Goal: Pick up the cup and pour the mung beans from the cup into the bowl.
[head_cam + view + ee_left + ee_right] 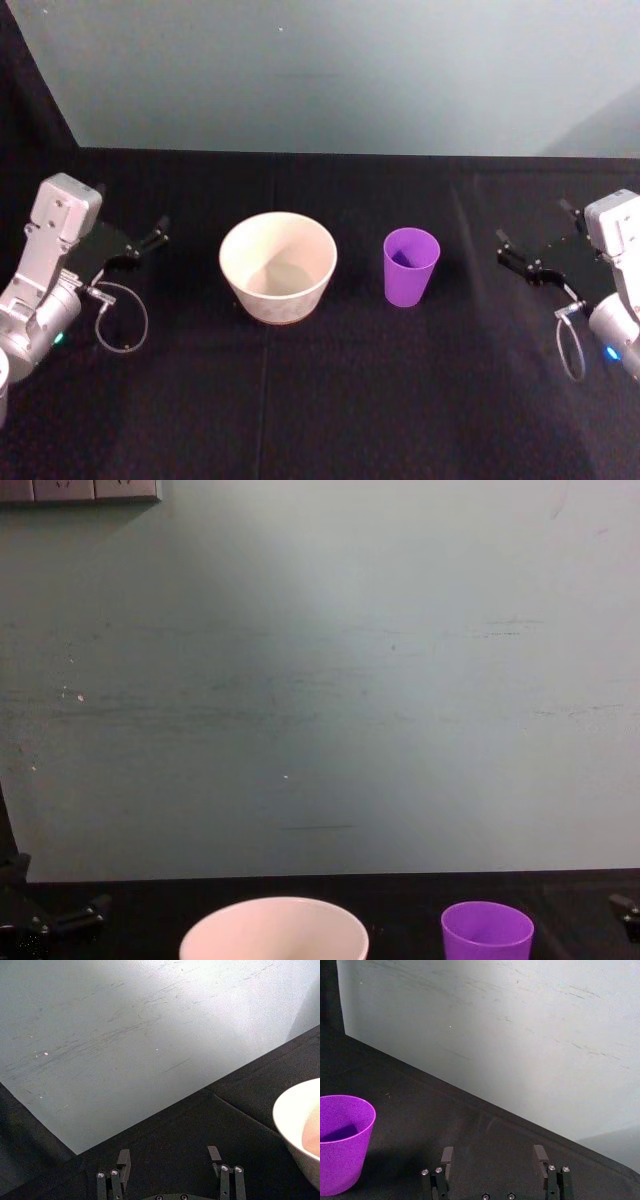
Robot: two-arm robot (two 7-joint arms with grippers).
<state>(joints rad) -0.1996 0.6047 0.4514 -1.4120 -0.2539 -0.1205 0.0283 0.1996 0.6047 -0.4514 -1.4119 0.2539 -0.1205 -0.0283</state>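
Starting with the head view, the cup [411,266] is seen standing upright on the black table cloth [330,390], just to the right of the bowl [272,298], near it but not touching. Whether beans lie inside the cup cannot be told from its shadowed bottom. The left gripper [150,238] is held well out to the left of the bowl, and the right gripper [532,240] well out to the right of the cup. Both are clear of the task's things. In the left wrist view, the left gripper's jaws are shown spread wide with nothing between them, and the bowl's pale rim [300,1110] is caught off to one side, apart from the fingers. In the right wrist view, the right gripper's jaws are likewise spread wide and empty, and the cup [342,1142] is seen upright on the cloth, apart from the fingers. In the chest view, bowl and cup are seen side by side at the lower edge, in front of a grey-green wall [320,700]. No grasp has been made, so the step in hand is judged to be the approach to the cup. The right gripper, being nearer, would need to be brought in level until the cup's tapered wall sits between the open jaws. They would then be closed gently, so that the cup is neither tipped nor pushed against the bowl.
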